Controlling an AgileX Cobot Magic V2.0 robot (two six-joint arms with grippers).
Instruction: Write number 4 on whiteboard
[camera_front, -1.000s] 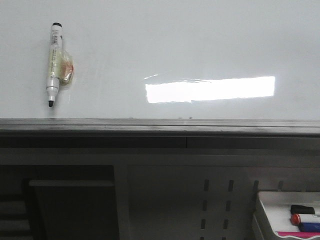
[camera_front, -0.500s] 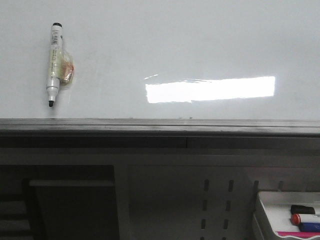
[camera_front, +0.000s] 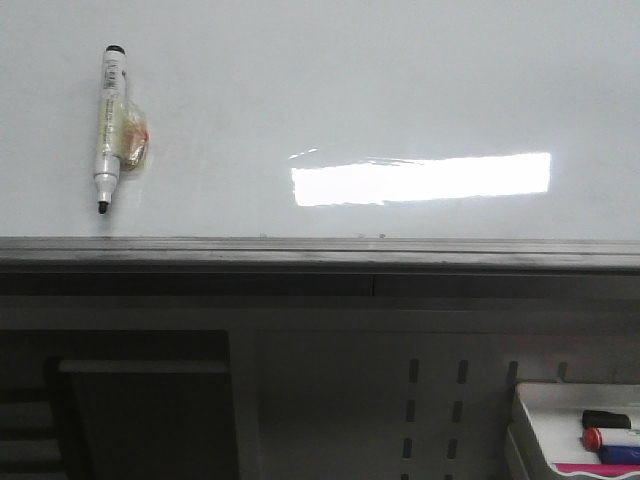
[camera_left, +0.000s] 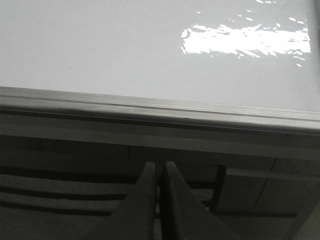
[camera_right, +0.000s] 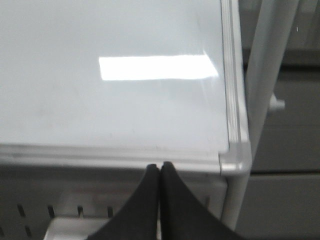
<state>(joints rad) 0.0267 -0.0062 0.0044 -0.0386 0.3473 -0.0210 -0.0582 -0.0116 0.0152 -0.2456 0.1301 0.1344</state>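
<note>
Whiteboard (camera_front: 400, 90) lies blank beyond both grippers; its marker (camera_front: 108, 128) rests at far left, long axis upright, nearer the left gripper (camera_left: 159, 172). Left and right gripper (camera_right: 160, 172) are closed, empty.

No text that we can read

We see only a small dark print on the barrel of the marker (camera_front: 108, 118) that lies at the far left of the whiteboard (camera_front: 400, 90), and it is too small to read. The whiteboard itself carries no number, and neither wrist view shows any label.
</note>
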